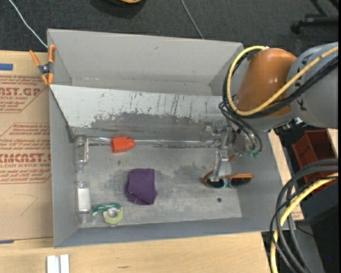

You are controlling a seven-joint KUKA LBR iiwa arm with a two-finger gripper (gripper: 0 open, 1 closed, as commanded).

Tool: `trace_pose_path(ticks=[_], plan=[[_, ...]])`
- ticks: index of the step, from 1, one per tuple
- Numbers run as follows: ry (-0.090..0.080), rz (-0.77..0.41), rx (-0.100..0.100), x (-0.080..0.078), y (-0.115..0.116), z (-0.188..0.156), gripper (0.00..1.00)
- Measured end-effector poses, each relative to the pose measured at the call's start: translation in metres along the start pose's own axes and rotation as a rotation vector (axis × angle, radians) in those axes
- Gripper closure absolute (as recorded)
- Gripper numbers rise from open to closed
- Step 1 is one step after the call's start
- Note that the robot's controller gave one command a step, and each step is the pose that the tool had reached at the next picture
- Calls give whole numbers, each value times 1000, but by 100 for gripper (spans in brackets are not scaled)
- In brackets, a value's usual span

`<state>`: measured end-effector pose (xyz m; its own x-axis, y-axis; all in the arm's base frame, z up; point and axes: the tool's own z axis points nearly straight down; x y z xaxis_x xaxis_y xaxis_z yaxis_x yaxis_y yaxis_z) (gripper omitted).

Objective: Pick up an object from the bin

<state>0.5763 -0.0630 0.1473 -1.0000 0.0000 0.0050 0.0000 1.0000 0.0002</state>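
Pincer (218, 178) hides part of a small black-and-orange thing (242, 177)

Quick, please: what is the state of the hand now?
Hand: cannot be told if open or closed; it is low at a dark and orange thing on the right of the bin.

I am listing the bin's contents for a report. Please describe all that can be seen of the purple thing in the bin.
The purple cloth looks like soft, matte fabric, crumpled into a roughly square lump with rounded corners. It lies on the bin floor, near the middle. Nothing touches it: the orange block, the tape roll and the gripper all stand apart.
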Motion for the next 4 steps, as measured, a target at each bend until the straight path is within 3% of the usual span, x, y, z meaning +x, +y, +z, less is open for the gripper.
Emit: trace_pose_path(ticks=[1, 2, 3, 4], plan=[[-7, -1, 1, -1, 0, -5, 0], [0, -98, 0, 49, -54, 78, 0], [-15, -241, 4, 31, -50, 14, 0], [0, -98, -1, 49, -53, 79, 0]])
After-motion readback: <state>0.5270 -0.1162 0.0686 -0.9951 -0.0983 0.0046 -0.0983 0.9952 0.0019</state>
